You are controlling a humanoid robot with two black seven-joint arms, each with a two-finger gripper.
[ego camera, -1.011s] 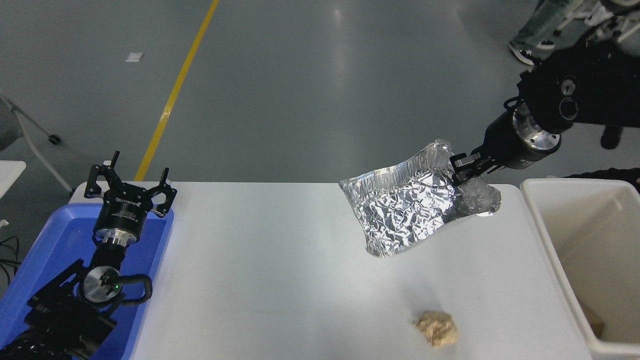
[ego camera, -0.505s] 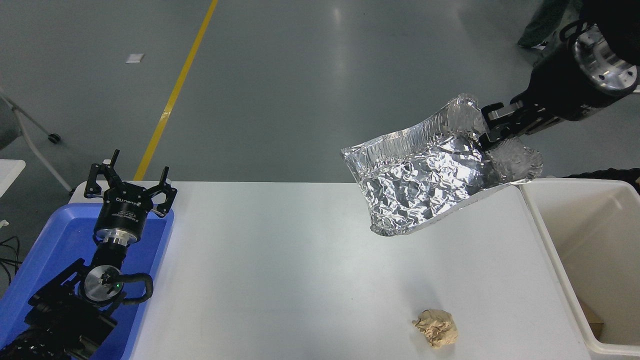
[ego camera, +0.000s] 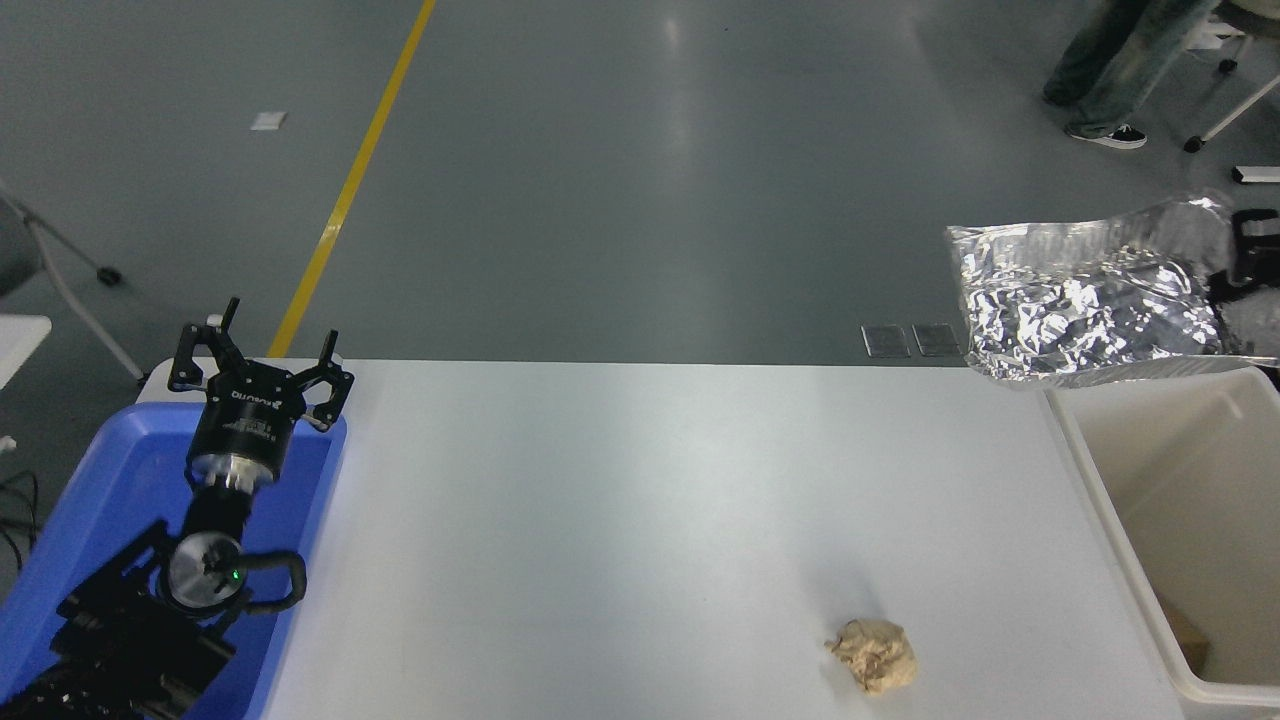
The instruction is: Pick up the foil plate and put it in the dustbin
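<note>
**Drop risk: plate may miss the bin**

Right gripper (ego camera: 1243,262) pinches plate (ego camera: 1085,310) by its right edge, airborne above the bin (ego camera: 1100,480) far rim. Most of the plate overhangs outside; release here could land it on the table. Thin foil may tear. Left gripper (ego camera: 260,375) parked, open.

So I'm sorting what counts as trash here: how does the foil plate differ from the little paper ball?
The foil plate is shiny silver and wide; the paper ball is dull tan and far smaller. The foil plate is lifted off the table, gripped by the right gripper over the far end of the dustbin; the paper ball lies on the table near its front edge. Both are crumpled.
</note>
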